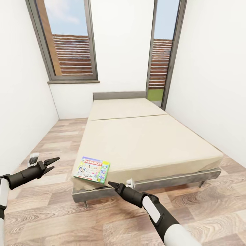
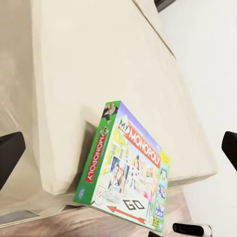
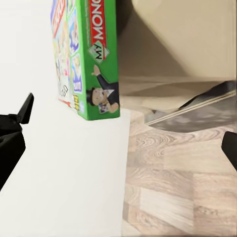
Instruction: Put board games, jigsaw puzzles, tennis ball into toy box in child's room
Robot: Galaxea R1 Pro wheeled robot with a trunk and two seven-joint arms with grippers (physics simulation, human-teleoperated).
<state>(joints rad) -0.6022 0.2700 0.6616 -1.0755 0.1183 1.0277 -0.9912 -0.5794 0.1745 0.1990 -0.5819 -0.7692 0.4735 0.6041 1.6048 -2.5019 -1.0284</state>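
One board game, a green-edged Monopoly box, lies flat on the near left corner of the bed, slightly overhanging the mattress edge. The same Monopoly box shows close up in both wrist views. My left gripper hovers open over the floor, left of the box and apart from it. My right gripper points at the box's near right corner from just below, and its fingers stand wide apart with nothing between them. The table, toy box, jigsaw puzzles and tennis ball are out of view.
The bed's grey headboard stands against the far white wall between two tall dark-framed windows. White walls close in on both sides. Wood-plank floor runs along the bed's left side and foot.
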